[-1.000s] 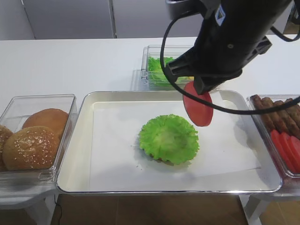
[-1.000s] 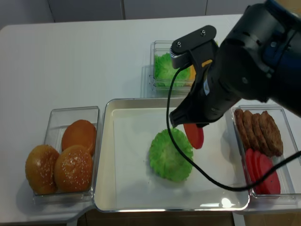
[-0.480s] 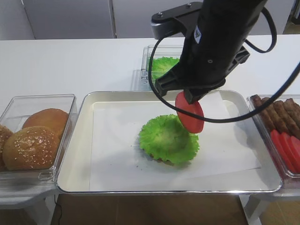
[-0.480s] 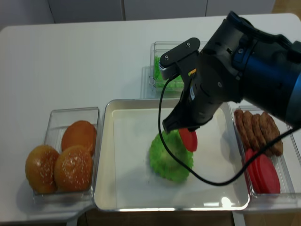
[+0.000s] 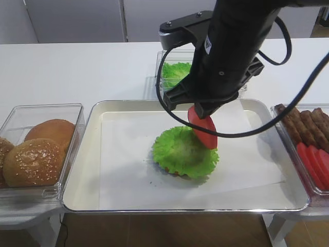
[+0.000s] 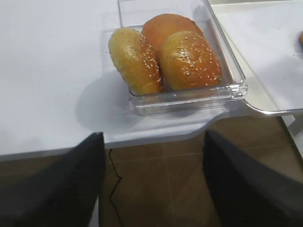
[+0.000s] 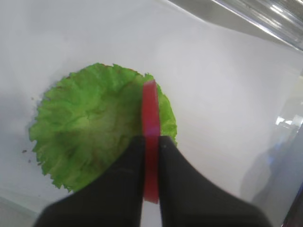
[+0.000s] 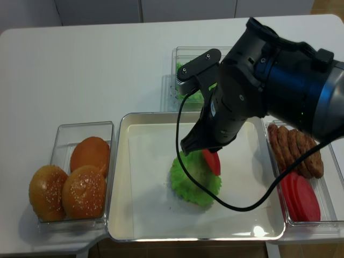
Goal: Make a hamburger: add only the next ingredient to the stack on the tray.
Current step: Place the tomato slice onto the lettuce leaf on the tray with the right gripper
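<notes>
The stack is a ruffled green lettuce leaf point(image 5: 182, 153) point(image 8: 192, 180) point(image 7: 94, 130) over a thin brown base, lying on the paper-lined metal tray point(image 5: 82, 154) point(image 8: 119, 177). My right gripper point(image 7: 151, 142) is shut on a thin red tomato slice point(image 5: 203, 128) point(image 8: 212, 161) point(image 7: 150, 118), held on edge. The slice hangs just above the right part of the lettuce; whether it touches the leaf I cannot tell. My left gripper point(image 6: 151, 161) stands open over the table's front edge, near the bun box, with nothing between its fingers.
A clear box with sesame buns point(image 5: 33, 159) point(image 6: 170, 56) sits left of the tray. On the right, a box holds meat pieces point(image 8: 295, 150) and more tomato slices point(image 8: 298, 196). A lettuce box point(image 5: 175, 72) stands behind the tray.
My right gripper has carried the tomato slice left and downward, from beside the lettuce's right edge to just over the leaf. The left gripper's earlier position is not shown.
</notes>
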Action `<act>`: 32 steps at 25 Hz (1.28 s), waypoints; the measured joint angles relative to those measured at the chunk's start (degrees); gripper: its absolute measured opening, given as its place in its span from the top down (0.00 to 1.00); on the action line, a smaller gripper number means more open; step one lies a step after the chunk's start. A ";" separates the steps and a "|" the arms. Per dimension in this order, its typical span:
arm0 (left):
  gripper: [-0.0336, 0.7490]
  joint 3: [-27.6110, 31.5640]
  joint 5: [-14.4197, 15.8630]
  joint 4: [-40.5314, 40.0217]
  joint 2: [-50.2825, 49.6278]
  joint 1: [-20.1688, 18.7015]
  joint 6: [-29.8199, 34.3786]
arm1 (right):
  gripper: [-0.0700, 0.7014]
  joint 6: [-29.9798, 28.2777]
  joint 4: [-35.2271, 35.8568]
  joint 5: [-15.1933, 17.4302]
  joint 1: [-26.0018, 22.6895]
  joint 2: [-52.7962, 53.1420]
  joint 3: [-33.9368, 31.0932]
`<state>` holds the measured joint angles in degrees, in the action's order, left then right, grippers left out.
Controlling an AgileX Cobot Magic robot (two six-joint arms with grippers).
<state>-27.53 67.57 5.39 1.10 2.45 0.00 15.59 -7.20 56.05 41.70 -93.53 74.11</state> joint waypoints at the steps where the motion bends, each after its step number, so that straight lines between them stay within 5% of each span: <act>1: 0.35 0.00 0.00 0.00 0.00 0.00 0.00 | 0.85 0.00 0.13 0.00 0.00 0.00 0.08; 18: 0.35 0.00 0.00 0.00 0.00 0.00 0.00 | 0.84 -0.12 2.92 0.51 0.00 0.00 0.08; 32: 0.35 0.00 0.00 0.00 0.00 0.00 0.00 | 0.64 1.03 4.89 1.44 0.00 -0.04 0.08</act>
<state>-27.53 67.57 5.39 1.10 2.45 0.00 16.62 -2.30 57.49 41.70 -93.56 74.18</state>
